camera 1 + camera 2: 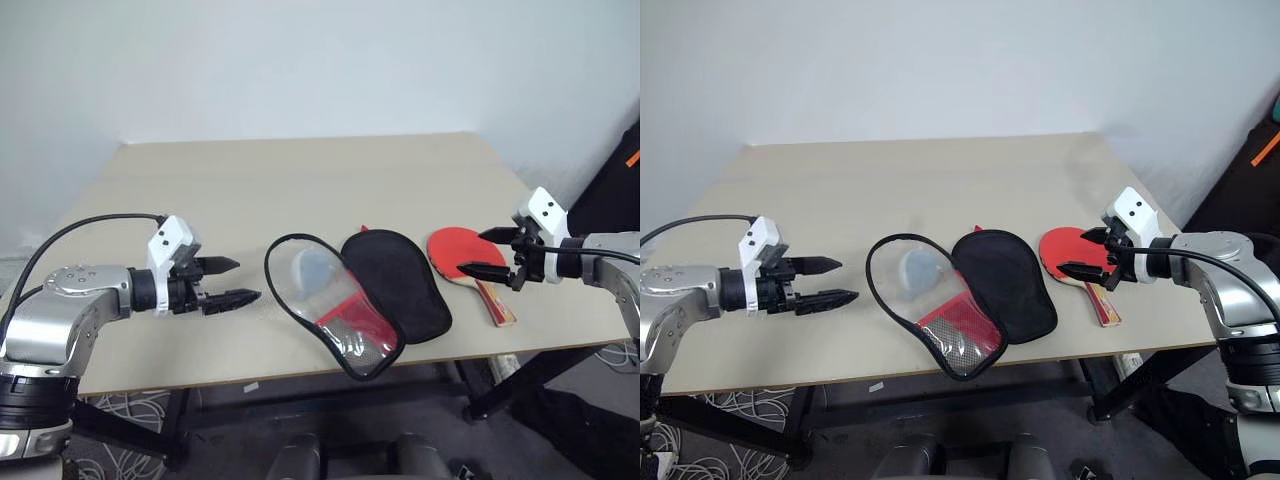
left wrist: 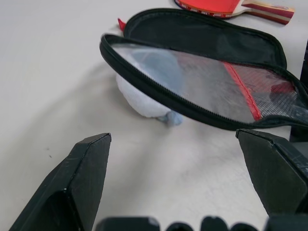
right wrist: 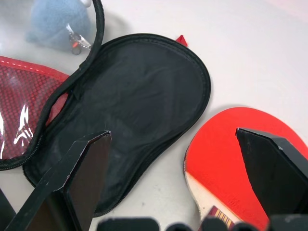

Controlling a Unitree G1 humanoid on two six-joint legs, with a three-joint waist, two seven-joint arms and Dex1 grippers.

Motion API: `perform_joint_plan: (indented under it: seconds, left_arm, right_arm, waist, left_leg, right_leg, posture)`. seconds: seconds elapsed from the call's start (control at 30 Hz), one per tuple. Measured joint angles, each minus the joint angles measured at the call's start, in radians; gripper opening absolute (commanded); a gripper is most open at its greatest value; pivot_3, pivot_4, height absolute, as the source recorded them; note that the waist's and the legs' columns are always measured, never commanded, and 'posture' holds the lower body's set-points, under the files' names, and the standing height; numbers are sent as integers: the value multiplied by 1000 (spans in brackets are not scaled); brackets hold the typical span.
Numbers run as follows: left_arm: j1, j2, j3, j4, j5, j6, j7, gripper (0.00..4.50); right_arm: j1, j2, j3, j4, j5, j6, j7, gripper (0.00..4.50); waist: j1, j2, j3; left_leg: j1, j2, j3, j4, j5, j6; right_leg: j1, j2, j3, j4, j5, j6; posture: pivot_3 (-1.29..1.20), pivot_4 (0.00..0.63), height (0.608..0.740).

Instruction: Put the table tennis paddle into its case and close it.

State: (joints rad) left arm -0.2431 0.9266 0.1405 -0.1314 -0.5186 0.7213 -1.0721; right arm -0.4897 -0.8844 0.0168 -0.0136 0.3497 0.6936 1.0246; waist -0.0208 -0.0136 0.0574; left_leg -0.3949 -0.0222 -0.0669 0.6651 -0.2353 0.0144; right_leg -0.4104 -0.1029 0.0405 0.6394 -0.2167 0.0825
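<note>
Red rubber marks the table tennis paddle [image 1: 461, 251], lying flat at 3 o'clock of the case [image 1: 352, 297] on the table [image 1: 300, 180], touching nothing, handle toward the table's near edge. In the head view the case lies unzipped, black lining up, ready for loading; the right gripper [image 1: 487, 254] hovers over the blade, fingers spread, empty. The left gripper [image 1: 228, 281] waits at 9 o'clock, likewise spread. The left wrist view shows the clear flap [image 2: 207, 82] propped above a pale blue toy [image 2: 149, 91]. The right wrist view frames lining and blade together.
</note>
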Motion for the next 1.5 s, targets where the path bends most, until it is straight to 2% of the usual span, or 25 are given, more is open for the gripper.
perform_joint_plan:
  seconds: [1.1,1.5]
  left_arm:
    - [-97,-18,-42,47,3,-6,4,4461]
    - [-97,-29,-53,39,-9,21,-19,4461]
  right_arm:
    - [28,9,-21,1,0,34,-70,4500]
    - [61,79,15,108,-83,205,-264,4500]
  waist:
    - [0,0,0]
    - [0,-1,0]
  left_leg:
    - [0,0,0,0,0,0]
    - [0,0,0,1,0,0]
  right_leg:
    - [0,0,0,0,0,0]
    - [1,0,0,0,0,0]
  posture:
    - [0,0,698]
    - [0,0,698]
